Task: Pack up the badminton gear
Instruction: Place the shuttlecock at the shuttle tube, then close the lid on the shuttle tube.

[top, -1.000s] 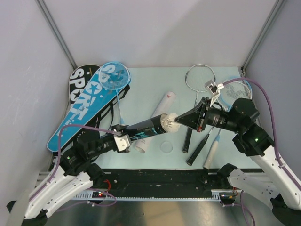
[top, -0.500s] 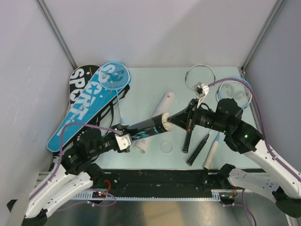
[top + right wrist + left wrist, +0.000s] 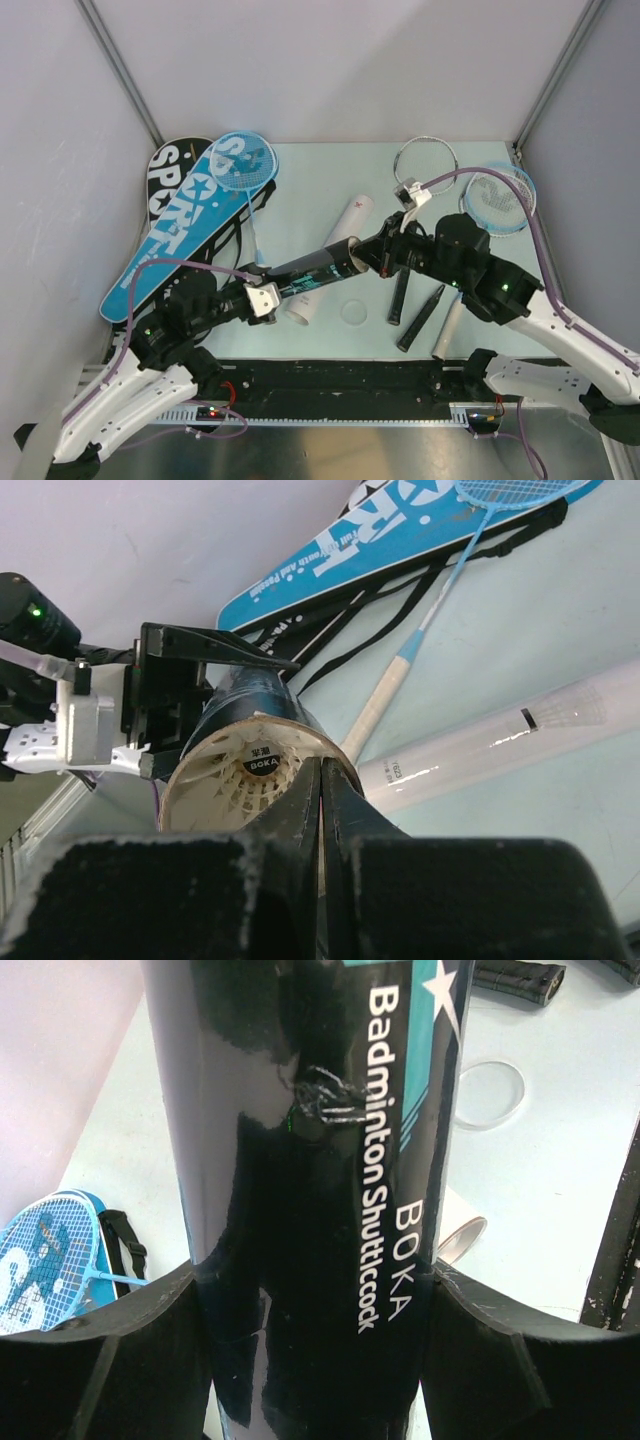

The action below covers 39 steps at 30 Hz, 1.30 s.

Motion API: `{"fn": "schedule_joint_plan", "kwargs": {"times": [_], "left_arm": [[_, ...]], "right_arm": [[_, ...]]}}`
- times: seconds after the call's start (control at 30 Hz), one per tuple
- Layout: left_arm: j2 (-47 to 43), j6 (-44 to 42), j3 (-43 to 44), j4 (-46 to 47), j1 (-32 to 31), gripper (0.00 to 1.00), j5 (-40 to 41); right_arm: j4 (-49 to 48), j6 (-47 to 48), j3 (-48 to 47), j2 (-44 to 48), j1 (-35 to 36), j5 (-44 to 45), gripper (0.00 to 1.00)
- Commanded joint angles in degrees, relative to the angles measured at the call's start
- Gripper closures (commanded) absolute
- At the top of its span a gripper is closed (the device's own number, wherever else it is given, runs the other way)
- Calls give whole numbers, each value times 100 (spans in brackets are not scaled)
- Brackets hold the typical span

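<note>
Clamping the black teal-printed tube (image 3: 312,270) near its lower end, our left gripper (image 3: 262,298) has its jaws spread wide, with a pad pressed to each side of the barrel. We see the tube slanting across the centre of the frame, crossing over the white tube (image 3: 352,215). Our right gripper (image 3: 368,256) has its fingers pressed together, with their tips at the black tube's open mouth, touching the feathers of a shuttlecock (image 3: 250,770) seated inside. The blue cover (image 3: 175,240) lies at upper left.
</note>
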State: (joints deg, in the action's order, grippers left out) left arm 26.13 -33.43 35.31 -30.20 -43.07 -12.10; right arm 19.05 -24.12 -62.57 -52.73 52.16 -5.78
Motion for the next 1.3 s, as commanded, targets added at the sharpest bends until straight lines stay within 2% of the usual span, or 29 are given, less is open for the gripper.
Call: {"fn": "schedule_joint_plan", "kwargs": {"times": [0.0, 0.2, 0.47, 0.67, 0.93, 1.13, 1.27], "left_arm": [[-71, 111, 341, 611, -3, 56, -168], [-60, 88, 279, 616, -7, 56, -46], [-85, 179, 192, 611, 0, 56, 245], [-184, 212, 100, 616, -4, 56, 451], [-182, 327, 145, 612, -1, 56, 732], [-516, 596, 93, 610, -3, 56, 1073], [-982, 838, -42, 618, -3, 56, 1479]], "right_arm": [[10, 101, 16, -230, 210, 334, 100], [21, 41, 23, -312, 291, 484, 98], [-85, -183, 25, 10, 294, 743, 76], [-68, -416, 16, 676, 290, 937, 57], [284, -549, 7, 1252, 249, 1515, 55], [870, -685, 248, 1033, 244, 2275, 55], [967, -953, 816, 888, 201, 2491, 56]]}}
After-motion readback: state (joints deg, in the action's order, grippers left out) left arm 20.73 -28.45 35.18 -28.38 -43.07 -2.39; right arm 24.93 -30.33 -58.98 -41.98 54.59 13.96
